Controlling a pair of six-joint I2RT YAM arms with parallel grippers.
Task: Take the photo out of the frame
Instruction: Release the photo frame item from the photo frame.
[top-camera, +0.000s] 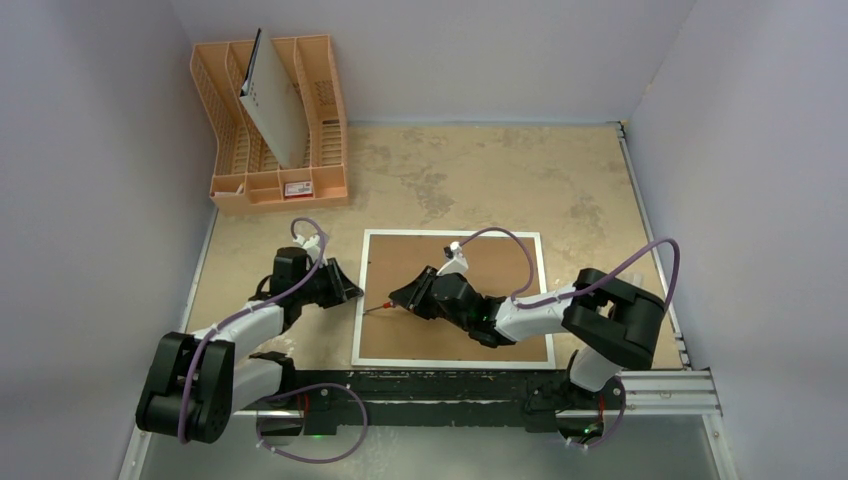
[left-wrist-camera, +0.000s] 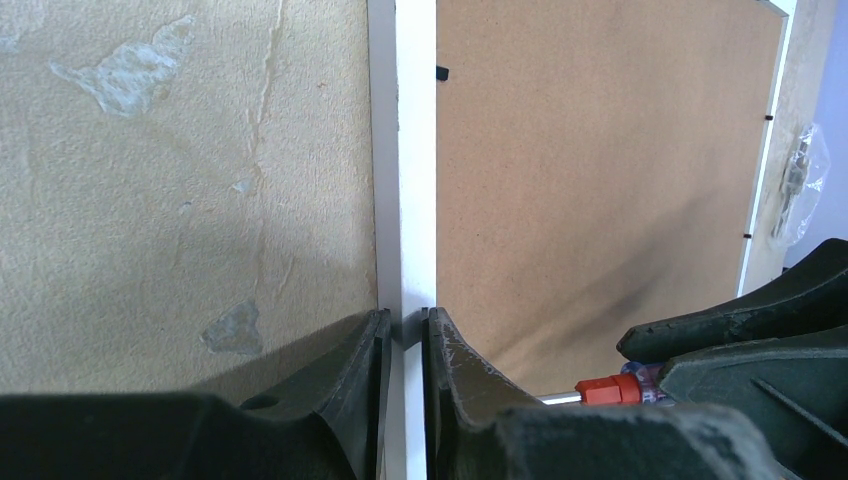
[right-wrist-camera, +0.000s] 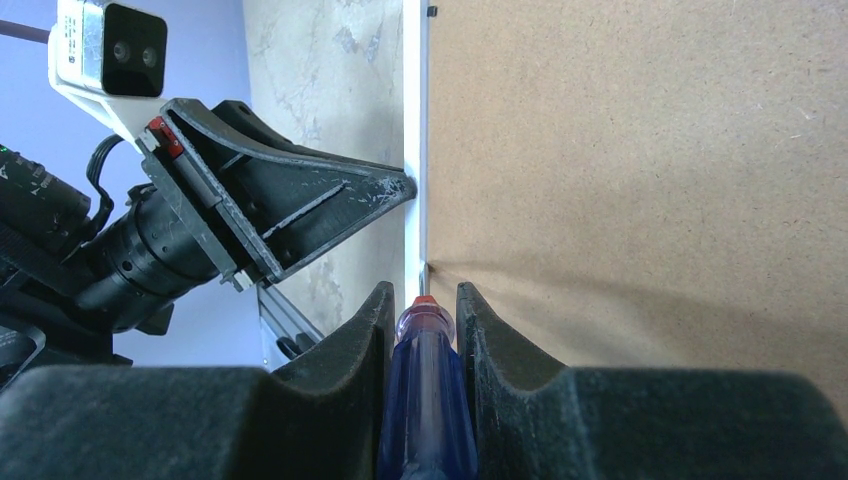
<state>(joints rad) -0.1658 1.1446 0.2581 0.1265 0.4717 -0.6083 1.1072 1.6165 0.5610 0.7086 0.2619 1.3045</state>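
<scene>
a: where's the frame (top-camera: 400, 262) on your screen?

b: flat on the table (top-camera: 600, 190), straight ahead of the two arm bases, brown back up and the white border all round. the photo is hidden from me; only that brown back shows.

a: and the left gripper (top-camera: 350, 294)?

b: it sits at the frame's left edge. from my left wrist camera its fingers (left-wrist-camera: 365, 350) are drawn in close, one on each side of the white border, with the border pinched between the tips.

a: the right gripper (top-camera: 397, 298)?

b: it reaches in over the back board from the right and is clamped on a screwdriver (top-camera: 378, 308) with a blue handle and a red collar. the handle fills the gap between the fingers in my right wrist view. the shaft points left, towards the frame's left border, just beside the left gripper. i can't tell whether the tip touches anything.

a: how close are the two grippers?

b: near each other, not touching. the border runs between them.

a: anything else on the table?

b: an orange rack (top-camera: 225, 170) at the far left corner, well apart from the frame, with a pale board (top-camera: 272, 105) leaning tilted in one of its slots. there is also a small black clip (left-wrist-camera: 441, 73) at the inner edge of the border, further along from the left gripper.
</scene>
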